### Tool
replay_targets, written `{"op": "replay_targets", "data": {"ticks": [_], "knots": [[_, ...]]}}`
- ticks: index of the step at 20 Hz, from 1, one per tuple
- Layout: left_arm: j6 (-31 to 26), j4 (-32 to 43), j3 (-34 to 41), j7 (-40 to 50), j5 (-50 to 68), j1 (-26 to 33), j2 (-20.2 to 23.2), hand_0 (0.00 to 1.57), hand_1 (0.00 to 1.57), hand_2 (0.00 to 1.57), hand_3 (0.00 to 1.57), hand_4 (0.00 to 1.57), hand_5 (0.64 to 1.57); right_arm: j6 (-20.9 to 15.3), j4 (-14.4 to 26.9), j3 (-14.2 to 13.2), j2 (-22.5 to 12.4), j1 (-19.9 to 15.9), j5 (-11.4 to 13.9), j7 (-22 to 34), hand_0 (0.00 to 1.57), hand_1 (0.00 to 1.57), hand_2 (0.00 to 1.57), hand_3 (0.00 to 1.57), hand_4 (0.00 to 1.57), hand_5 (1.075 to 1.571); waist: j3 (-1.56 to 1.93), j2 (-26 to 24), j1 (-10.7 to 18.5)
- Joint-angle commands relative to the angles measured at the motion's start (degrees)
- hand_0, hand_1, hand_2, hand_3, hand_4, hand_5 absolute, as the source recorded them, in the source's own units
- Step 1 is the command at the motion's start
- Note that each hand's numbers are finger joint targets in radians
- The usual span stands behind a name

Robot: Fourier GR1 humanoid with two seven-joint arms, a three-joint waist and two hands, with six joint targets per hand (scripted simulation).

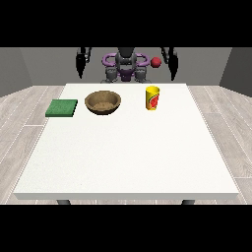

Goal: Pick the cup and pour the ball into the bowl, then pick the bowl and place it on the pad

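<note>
A yellow cup (152,98) with a red mark stands upright on the white table (128,147), right of centre at the far side. A red ball (156,62) shows above and behind the cup, in the air near the robot. A brown wooden bowl (103,102) sits left of the cup. A green pad (62,108) lies at the table's left edge. The hand at the view's left (80,63) and the hand at the view's right (172,63) hang raised behind the table's far edge, away from all objects.
The robot's torso (126,66) stands behind the far edge. Wooden floor surrounds the table.
</note>
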Motion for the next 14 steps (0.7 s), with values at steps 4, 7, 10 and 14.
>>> {"op": "replay_targets", "data": {"ticks": [4, 7, 10, 14], "knots": [[-0.2, -4.9, 1.0, 4.3, 0.6, -0.7, 2.4, 0.00, 0.00, 0.00, 0.00, 0.66, 1.566, 0.3, -4.8, -0.7, -2.3, -0.4, -0.4, 4.5, 0.00, 0.00, 0.00, 0.00, 0.87, 1.533, -0.20, -13.4, 0.3], [1.9, -8.4, 0.5, 14.0, 7.1, 0.8, -4.1, 0.00, 0.00, 0.00, 0.00, 0.66, 1.566, 0.0, -7.6, -1.9, 0.5, 3.8, -6.5, 12.8, 0.00, 0.00, 0.00, 0.00, 0.87, 1.533, -0.17, -22.5, -2.0], [4.5, -13.6, -2.8, 24.8, 6.9, 2.3, -5.4, 0.00, 0.00, 0.00, 0.00, 0.63, 1.564, -2.3, -10.5, -1.2, 0.0, 6.4, -5.7, 21.2, 0.00, 0.00, 0.00, 0.00, 0.86, 1.530, -0.16, -26.8, -0.6], [9.2, -20.2, -5.1, 27.8, 3.8, 2.0, -6.2, 0.00, 0.00, 0.00, 0.00, 0.60, 1.563, -4.4, -20.1, -1.0, -1.1, 3.4, -5.9, 29.7, 0.00, 0.00, 0.00, 0.00, 0.82, 1.528, -0.22, -23.0, -1.6]]}}
